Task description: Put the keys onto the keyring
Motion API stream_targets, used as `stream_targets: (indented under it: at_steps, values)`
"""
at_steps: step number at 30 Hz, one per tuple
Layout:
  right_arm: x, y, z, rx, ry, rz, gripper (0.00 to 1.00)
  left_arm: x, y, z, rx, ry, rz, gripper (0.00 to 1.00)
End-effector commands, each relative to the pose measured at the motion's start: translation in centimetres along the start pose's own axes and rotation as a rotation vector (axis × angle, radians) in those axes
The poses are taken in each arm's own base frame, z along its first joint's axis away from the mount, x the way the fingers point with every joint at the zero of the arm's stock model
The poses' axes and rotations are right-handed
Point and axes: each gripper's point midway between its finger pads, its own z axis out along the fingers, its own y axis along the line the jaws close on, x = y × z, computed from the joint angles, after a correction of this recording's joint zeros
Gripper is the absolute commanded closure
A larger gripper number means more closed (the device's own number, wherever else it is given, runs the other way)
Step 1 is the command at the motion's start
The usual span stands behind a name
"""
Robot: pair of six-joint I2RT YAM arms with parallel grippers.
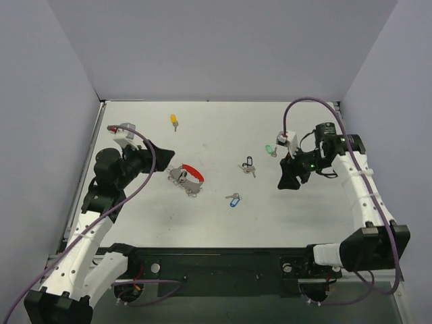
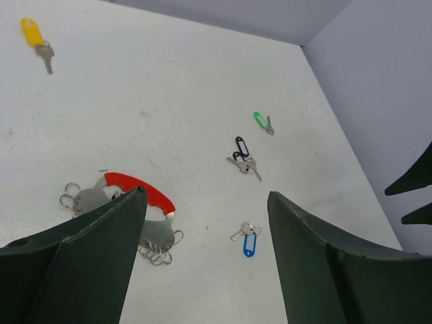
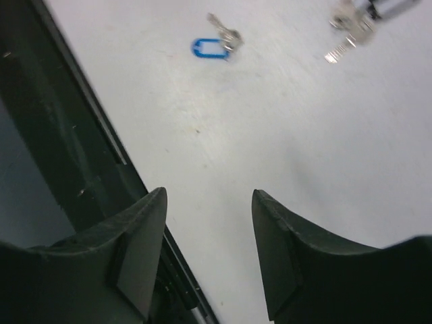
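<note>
Top external: left gripper (image 1: pixel 167 154) hangs spread, empty, near red-arced wire keyring (image 1: pixel 187 177), high above the table; right gripper (image 1: pixel 289 181) parted, empty.

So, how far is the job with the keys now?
Done: nothing visible; the yellow key, green key, black key and blue key all lie loose on the table, apart from the keyring. In hand: nothing; the left hand is open by the keyring, the right hand open and empty. Left: all four keys.
</note>
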Motion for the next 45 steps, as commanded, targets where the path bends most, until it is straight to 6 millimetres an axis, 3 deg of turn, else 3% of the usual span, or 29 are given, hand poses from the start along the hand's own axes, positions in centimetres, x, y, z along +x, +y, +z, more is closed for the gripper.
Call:
stream_targets:
  at_steps: [1, 6, 11, 12, 16, 26, 31, 45]
  values:
    - [0.1, -5.7, -3.9, 0.48, -0.111, 0.28, 0.49, -2.7, -3.3, -2.0, 0.109, -0.03, 0.059, 0.17]
    - [0.0, -8.1, -8.9, 0.733, -0.251, 0.481, 0.29, -2.3, -2.4, -2.1, 0.068, -0.019, 0.084, 0.16]
    - [-0.8, -8.0, -10.8, 0.811, -0.355, 0.632, 0.25, -1.5, -1.4, -2.4, 0.034, -0.013, 0.116, 0.15]
    - [-1.0, -7.7, -11.2, 0.826, -0.372, 0.641, 0.16, -1.2, -1.1, -2.4, 0.03, -0.008, 0.118, 0.15]
    - [-1.2, -6.7, -12.0, 0.856, -0.413, 0.623, 0.1, -0.5, -0.7, -2.6, 0.029, -0.009, 0.135, 0.15]
    - [-0.8, -6.4, -13.6, 0.957, -0.561, 0.692, 0.07, 0.3, 0.5, -2.7, 0.0, -0.018, 0.184, 0.14]
    - [-0.9, -6.4, -13.1, 0.907, -0.606, 0.706, 0.06, 1.5, 1.4, -2.7, -0.014, -0.01, 0.189, 0.14]
    - [-0.2, -7.1, -12.5, 0.879, -0.624, 0.721, 0.04, 1.3, 1.5, -2.9, -0.017, -0.028, 0.197, 0.14]
